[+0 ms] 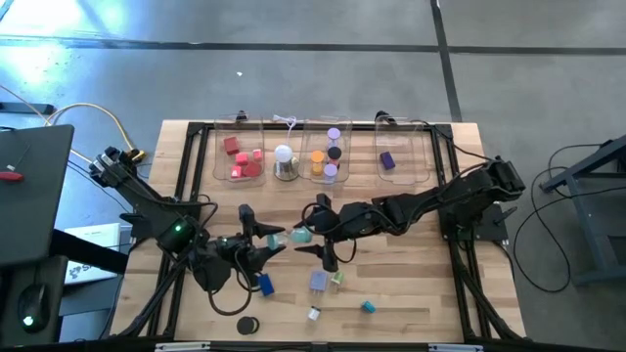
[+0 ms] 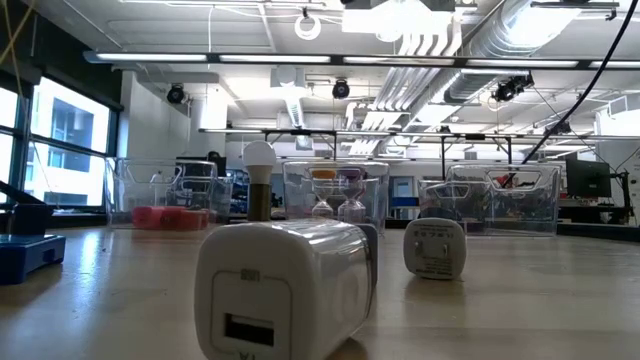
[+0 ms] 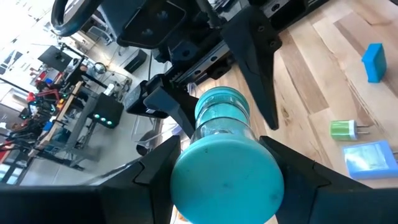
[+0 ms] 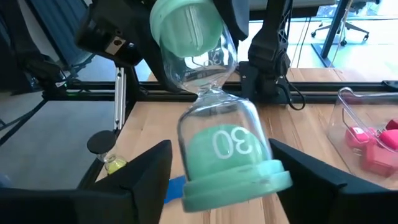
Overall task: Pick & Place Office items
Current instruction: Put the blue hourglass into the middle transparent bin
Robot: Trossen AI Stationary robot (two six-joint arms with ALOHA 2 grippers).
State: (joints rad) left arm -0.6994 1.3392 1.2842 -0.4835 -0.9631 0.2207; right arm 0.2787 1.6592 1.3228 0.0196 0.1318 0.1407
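A teal sand timer (image 1: 300, 235) marked "30" hangs over the table's middle, between my two grippers. My left gripper (image 3: 225, 186) is shut on one of its end caps. My right gripper (image 4: 221, 165) comes from the table's right and stands open. Its fingers (image 4: 152, 168) are on either side of the timer's other end cap (image 4: 239, 180), and a narrow gap shows on one side. More office items lie loose on the wood: a blue block (image 1: 266, 286), a pale purple block (image 1: 319, 282), a green plug (image 1: 337, 279), a teal piece (image 1: 368, 307) and a black disc (image 1: 246, 325). My left gripper pinches the timer's end cap (image 3: 186, 186) between its two fingers (image 3: 298, 177). It comes nearly level from the table's left. The timer points away along the fingers. The timer is lifted clear of the table and slightly tilted, with its other cap between my right gripper's fingers.
Three clear bins stand along the far edge: one with red and pink pieces (image 1: 243, 156), one with orange, purple and black cylinders (image 1: 328, 156), one with a purple block (image 1: 388, 159). A white dome on a silvery base (image 1: 285, 161) stands between the first two bins. White adapters (image 2: 285, 290) lie near the front.
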